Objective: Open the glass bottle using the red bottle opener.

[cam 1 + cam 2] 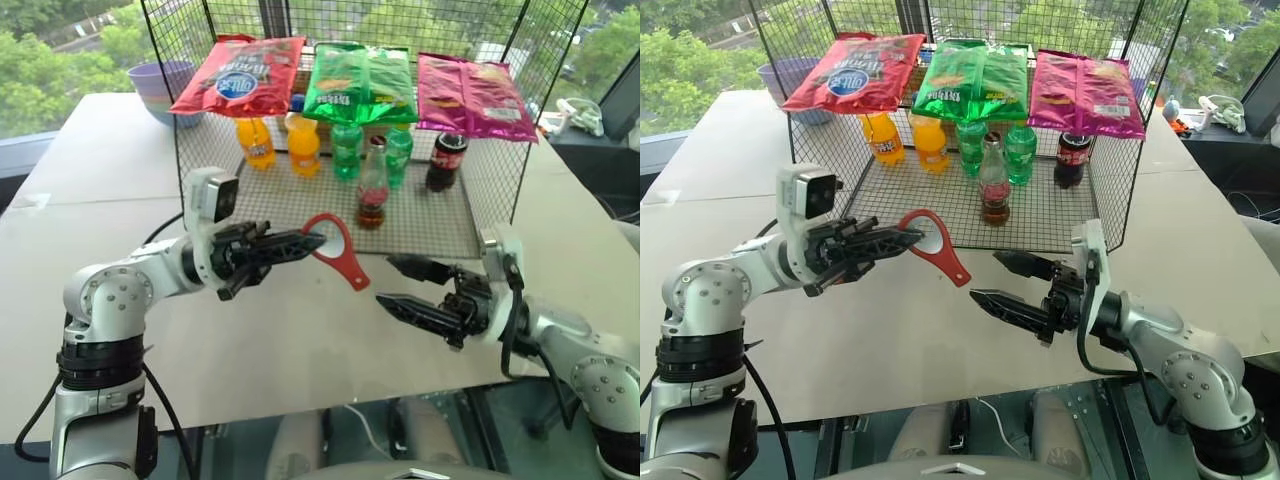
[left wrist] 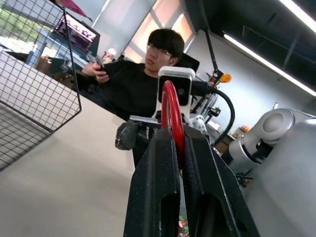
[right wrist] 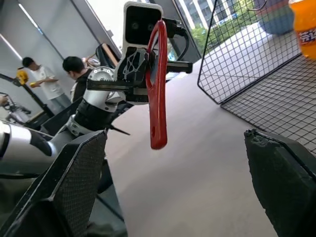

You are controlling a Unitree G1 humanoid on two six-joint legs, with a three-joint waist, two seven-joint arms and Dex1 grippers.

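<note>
Red bottle opener (image 1: 338, 250) held off the table (image 1: 300, 340), pinched at its ring head by the left gripper (image 1: 318, 243), fingers closed on the loop; the handle hangs down and toward the right arm, free in the air. Right gripper (image 1: 392, 282) faces it from the other side, just beside the handle tip but apart from it, its two black fingers spread wide with nothing between them.

Glass bottle (image 1: 373, 186) stands upright on the mesh floor of the wire rack (image 1: 440, 225), near the front edge, cap on, dark drink low inside. Behind it: two orange soda bottles (image 1: 281, 142), two green plastic bottles (image 1: 371, 149), a squat cola bottle (image 1: 445, 160) off to the right. Three snack bags on top of the rack: red (image 1: 240, 75), green (image 1: 360, 84), magenta (image 1: 472, 95). Purple bowl (image 1: 160, 85) at the far left of the table.

Left wrist view: a person in black (image 2: 131, 89) beyond the opener.
</note>
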